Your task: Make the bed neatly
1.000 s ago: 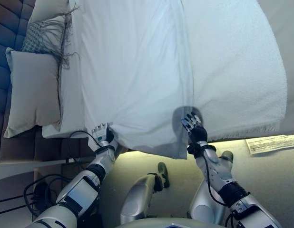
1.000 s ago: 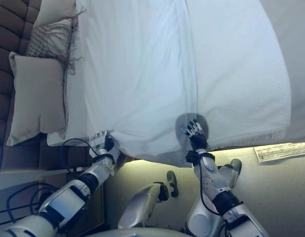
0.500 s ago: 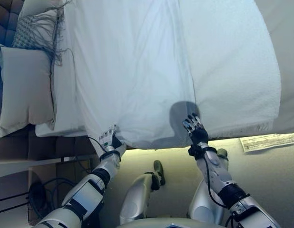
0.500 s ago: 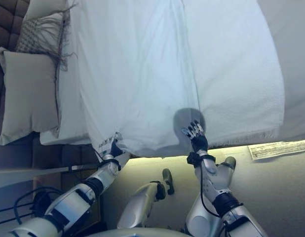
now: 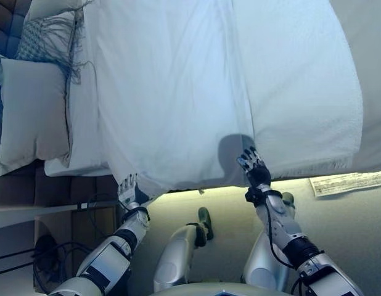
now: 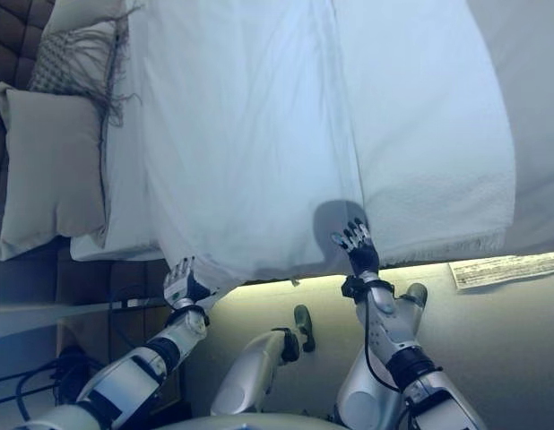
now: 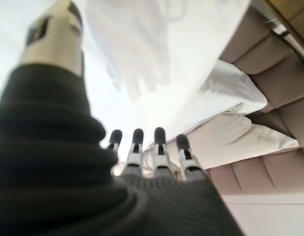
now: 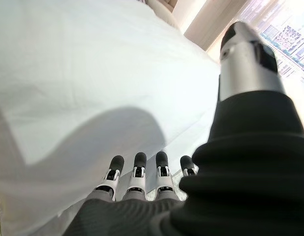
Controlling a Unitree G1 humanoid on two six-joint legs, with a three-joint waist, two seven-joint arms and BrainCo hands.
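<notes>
White smooth cotton sheet (image 5: 172,92) now hangs free over the bed's near edge; the left hand (image 5: 127,191) has dropped away in front of its corner, fingers straight and empty. The right hand (image 5: 253,165) stays spread against the smooth white sheet (image 5: 307,86), gripping nothing. Grey pillow (image 5: 30,111) lies by the headboard.
</notes>
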